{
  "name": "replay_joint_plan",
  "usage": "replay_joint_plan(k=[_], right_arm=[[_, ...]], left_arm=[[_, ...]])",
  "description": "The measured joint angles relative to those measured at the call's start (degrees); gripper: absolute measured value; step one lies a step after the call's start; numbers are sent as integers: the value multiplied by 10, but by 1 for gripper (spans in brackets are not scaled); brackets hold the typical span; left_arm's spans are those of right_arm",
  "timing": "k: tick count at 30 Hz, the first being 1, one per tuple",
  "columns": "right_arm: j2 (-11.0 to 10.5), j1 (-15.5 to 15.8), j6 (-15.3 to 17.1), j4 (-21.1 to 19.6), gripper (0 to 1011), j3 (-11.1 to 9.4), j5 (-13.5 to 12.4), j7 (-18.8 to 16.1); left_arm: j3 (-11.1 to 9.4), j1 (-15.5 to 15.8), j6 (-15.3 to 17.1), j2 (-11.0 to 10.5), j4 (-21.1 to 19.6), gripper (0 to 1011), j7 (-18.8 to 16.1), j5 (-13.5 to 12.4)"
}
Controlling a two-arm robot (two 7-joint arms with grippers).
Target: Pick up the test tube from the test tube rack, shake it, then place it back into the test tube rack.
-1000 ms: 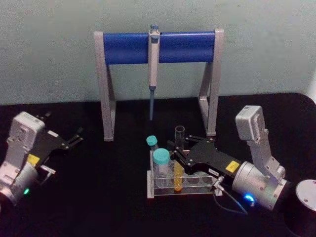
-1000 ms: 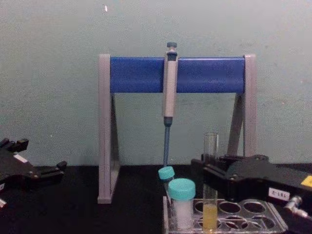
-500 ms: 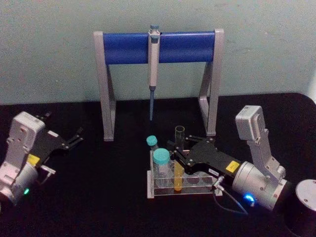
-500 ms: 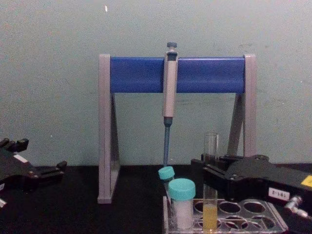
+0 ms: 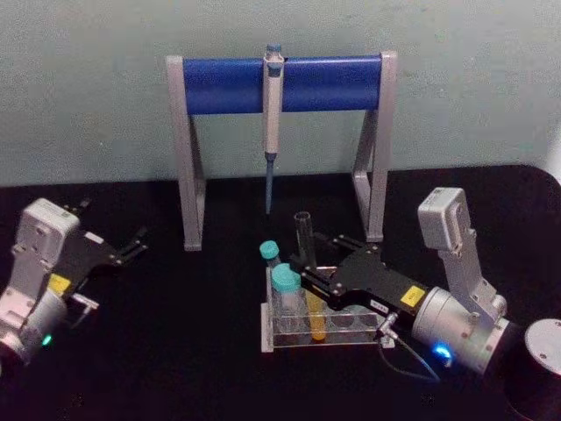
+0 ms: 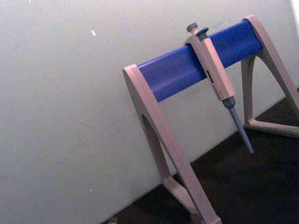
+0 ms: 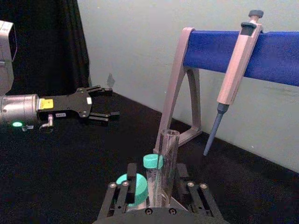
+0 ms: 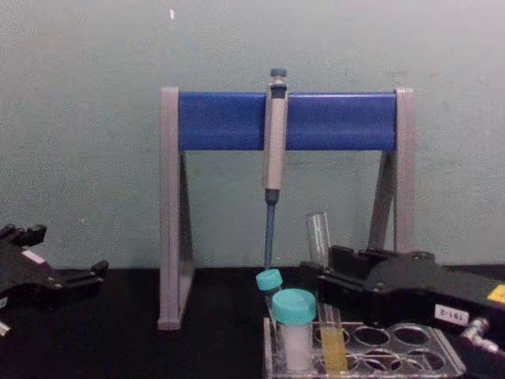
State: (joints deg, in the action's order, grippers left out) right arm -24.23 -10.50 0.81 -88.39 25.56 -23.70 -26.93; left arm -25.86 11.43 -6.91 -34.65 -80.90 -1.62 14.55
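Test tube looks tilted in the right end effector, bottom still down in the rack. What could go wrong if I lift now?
1. The test tube leans toward the teal-capped tube while its base sits in the test tube rack; lifting at this angle may jam it in the hole and drag the rack.
2. It has no cap, so shaking could spill the yellow liquid.
3. The right end effector works close to both capped tubes and might knock them.
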Motion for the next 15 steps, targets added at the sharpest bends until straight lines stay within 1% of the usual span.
replay_joint_plan(k=[2,4,7,10,11,12,14,15], right_arm=[[0,0,0,0,582,0,0,0],[0,0,0,0,618,0,0,0],[0,0,0,0,740,0,0,0],[0,0,0,0,799,0,0,0],[0,0,0,0,855,0,0,0],[0,0,0,0,862,0,0,0],[0,0,0,0,933,0,0,0],[0,0,0,0,952,0,0,0]], left_arm=[[0,0,0,0,0,1001,0,0],[0,0,0,0,0,1001,0,0],[0,0,0,0,0,1001,0,0],[0,0,0,0,0,1001,0,0],[0,0,0,0,0,1001,0,0],[0,0,0,0,0,1001,0,0],[0,0,0,0,0,1001,0,0],[0,0,0,0,0,1001,0,0]])
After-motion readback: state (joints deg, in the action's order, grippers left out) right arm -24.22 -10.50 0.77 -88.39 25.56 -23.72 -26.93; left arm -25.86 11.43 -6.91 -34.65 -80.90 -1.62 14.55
